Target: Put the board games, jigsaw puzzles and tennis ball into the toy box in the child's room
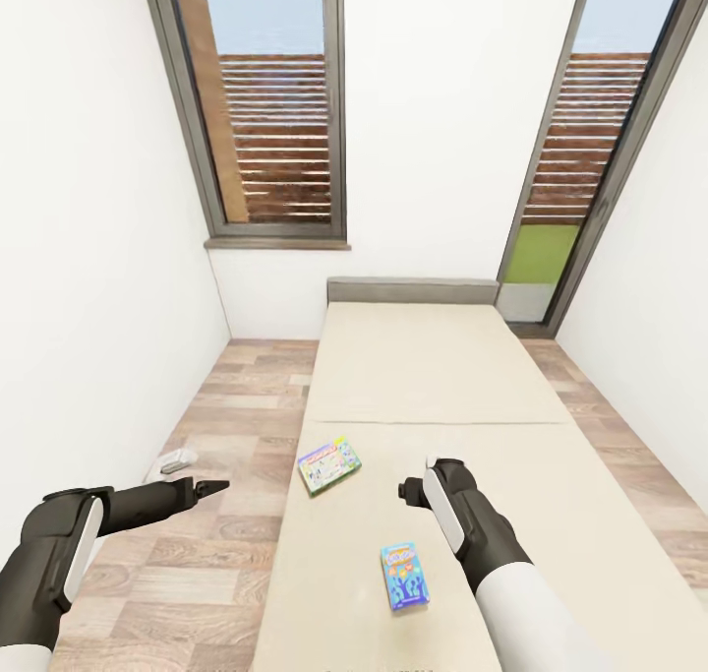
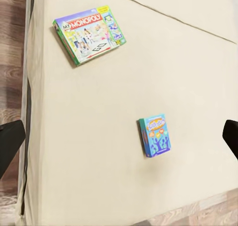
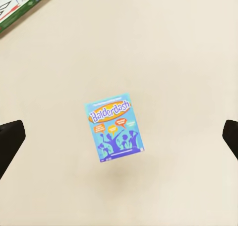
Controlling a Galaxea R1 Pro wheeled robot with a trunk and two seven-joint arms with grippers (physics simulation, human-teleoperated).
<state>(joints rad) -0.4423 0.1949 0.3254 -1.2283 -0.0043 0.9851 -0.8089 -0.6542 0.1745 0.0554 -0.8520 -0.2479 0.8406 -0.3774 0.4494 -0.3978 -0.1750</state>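
Blue board game point(image 1: 404, 576) lay flat on bed point(image 1: 551, 515), long axis along bed length, green-pink board game point(image 1: 329, 464) angled, left gripper point(image 1: 211, 487) and right gripper point(image 1: 406, 489) both spread.

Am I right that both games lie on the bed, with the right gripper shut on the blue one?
Not quite. Both games, green and blue, lie on the bed, but the right gripper is open above the blue one, as the right wrist view shows.
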